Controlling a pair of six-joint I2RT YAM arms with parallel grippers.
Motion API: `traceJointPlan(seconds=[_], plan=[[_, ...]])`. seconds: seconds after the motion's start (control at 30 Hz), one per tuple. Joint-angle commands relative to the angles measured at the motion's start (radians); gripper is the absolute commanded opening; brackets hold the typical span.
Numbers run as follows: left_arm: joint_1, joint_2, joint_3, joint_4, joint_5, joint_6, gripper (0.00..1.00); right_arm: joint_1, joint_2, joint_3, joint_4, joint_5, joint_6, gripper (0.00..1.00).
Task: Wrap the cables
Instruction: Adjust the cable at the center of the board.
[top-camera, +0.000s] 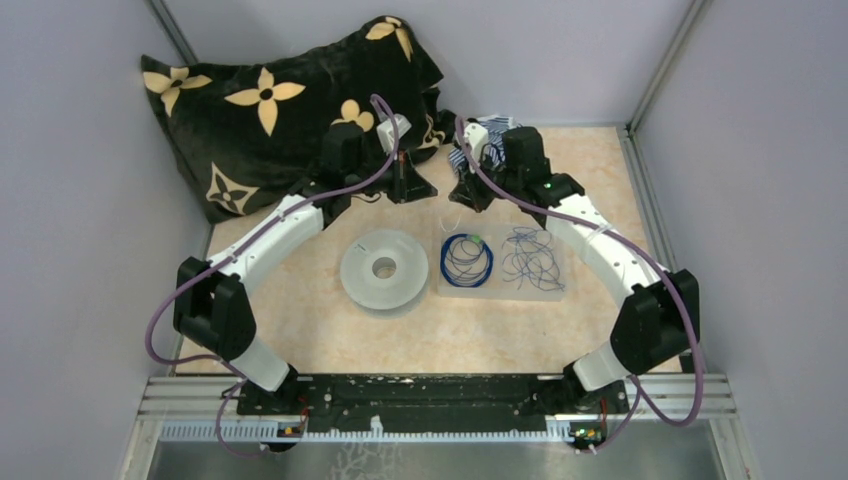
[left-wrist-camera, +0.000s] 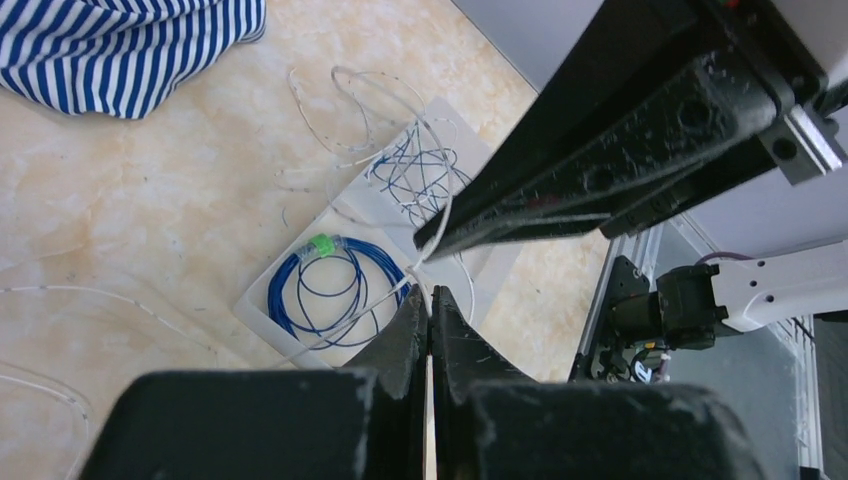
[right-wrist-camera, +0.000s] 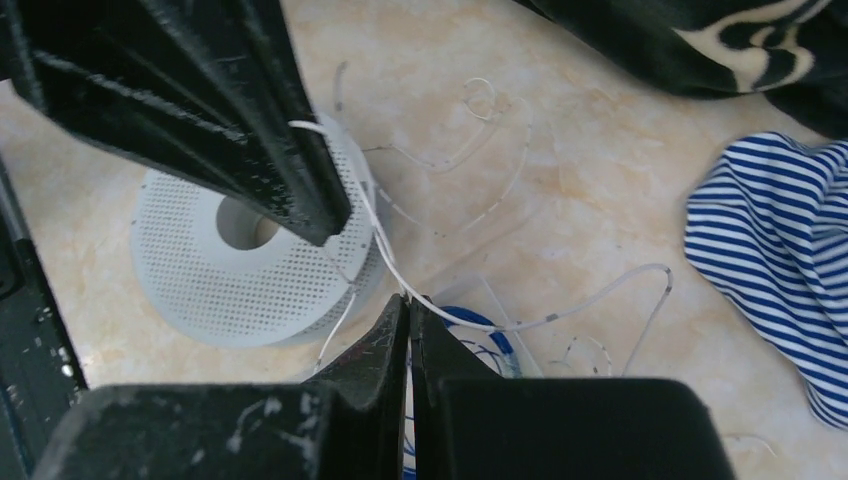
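While one blue ring with a green bit on it lies neatly wound, a little right of the middle of the top view, most of the job looks undone. Just right of the ring, a blue scribble of cable lies loose. Both rest on a pale sheet on the bench.

Thin white cables lie in loose loops on the bench too, above the sheet in the top view. None of them is wound.

The left gripper and the right gripper hang close together near the top middle of the top view, just above the sheet. The left one has its fingers shut, and a white cable runs between them. The right one is the same: its fingers are shut, and a white cable is at their tips. I think each one squeezes the cable.

The round spool sits just left of the ring. I see no cable wound on it, though a white one passes in front of it in the right wrist view.

So I think one cable is done, and the scribble and the white ones are left.
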Motion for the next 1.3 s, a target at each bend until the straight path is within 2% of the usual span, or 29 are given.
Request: traceJointPlan(seconds=[0.0,0.2,0.4,0.8,1.07,1.27], plan=[[0.003,-0.045,-0.027,0.042,0.048,0.018,0.00,0.009,-0.026,0.045,0.051,0.176,0.001,0.00],[0.013,-0.070,-0.060,0.064,0.107,0.060,0.00,-0.012,-0.067,0.053,0.005,0.309,-0.007,0.00],[0.037,-0.093,-0.077,0.064,0.128,0.086,0.00,-0.092,-0.080,0.073,-0.053,0.349,0.014,0.00],[0.168,-0.126,-0.079,0.071,0.073,0.038,0.00,-0.265,-0.113,0.068,-0.078,0.411,0.039,0.00],[0.226,-0.147,-0.067,0.063,0.067,0.053,0.00,-0.296,-0.125,0.062,-0.045,0.566,-0.028,0.00],[0.247,-0.157,-0.051,0.022,0.024,0.111,0.00,-0.342,-0.113,0.087,-0.036,0.603,-0.062,0.00]])
